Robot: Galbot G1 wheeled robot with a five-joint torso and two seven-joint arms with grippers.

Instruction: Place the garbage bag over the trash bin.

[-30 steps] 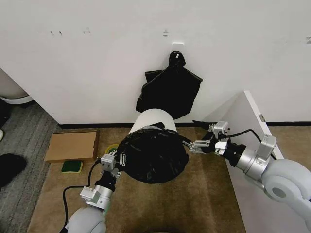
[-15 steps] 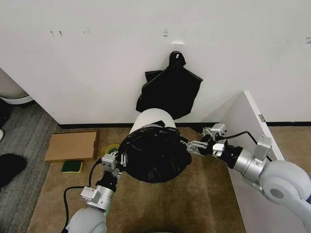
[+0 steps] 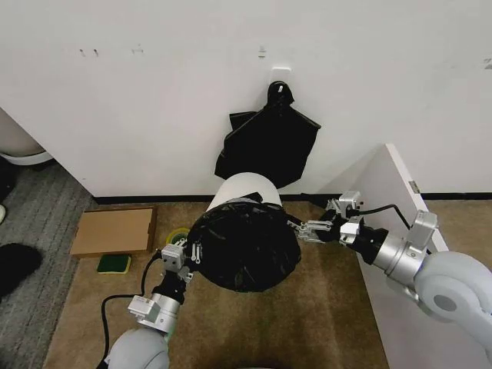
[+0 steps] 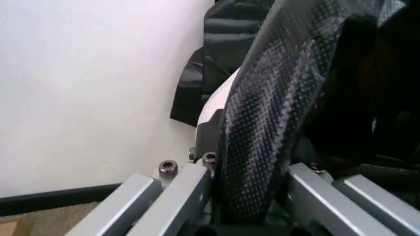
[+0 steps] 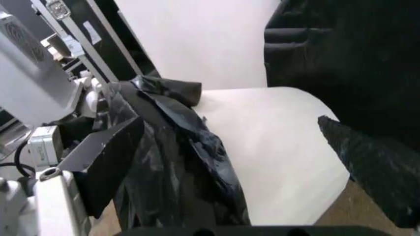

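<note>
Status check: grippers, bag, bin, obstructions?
Left gripper shut on garbage bag rim. Right gripper at opposite edge. Bag covers trash bin mouth. No obstruction seen.

Glossy black garbage bag over cream-white trash bin. Bigger black bundle on white wall. Brown cardboard piece, green sponge, yellow tape roll on tan carpet. Silver-grey left end effector and right end effector.

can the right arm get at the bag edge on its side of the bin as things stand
Probably yes: the right gripper already sits at the garbage bag edge beside the trash bin, with nothing between them.
</note>
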